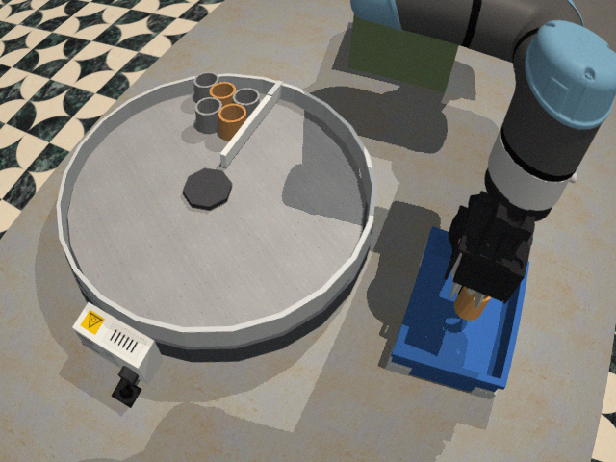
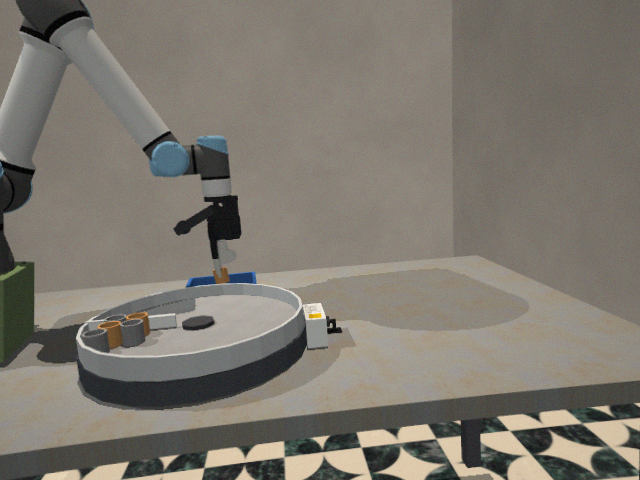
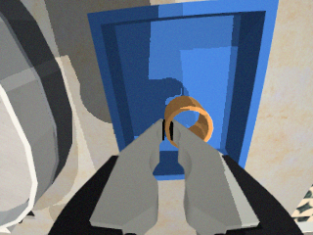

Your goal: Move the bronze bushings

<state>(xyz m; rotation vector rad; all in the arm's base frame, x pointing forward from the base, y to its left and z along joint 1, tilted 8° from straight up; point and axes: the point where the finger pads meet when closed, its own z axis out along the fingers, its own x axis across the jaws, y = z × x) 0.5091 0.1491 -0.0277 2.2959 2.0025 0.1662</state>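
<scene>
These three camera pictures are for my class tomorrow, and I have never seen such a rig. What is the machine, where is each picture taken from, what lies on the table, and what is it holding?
The machine is a jointed robot arm ending in a two-fingered gripper. One picture looks down from above, one from the side across the table, and one from a camera on the wrist, looking past the fingers. On the table stands a round grey turntable carrying three steel bushings and two bronze bushings beside a white divider bar. Next to it sits a blue crate. The gripper pinches the wall of a third bronze bushing, held over the crate.
</scene>
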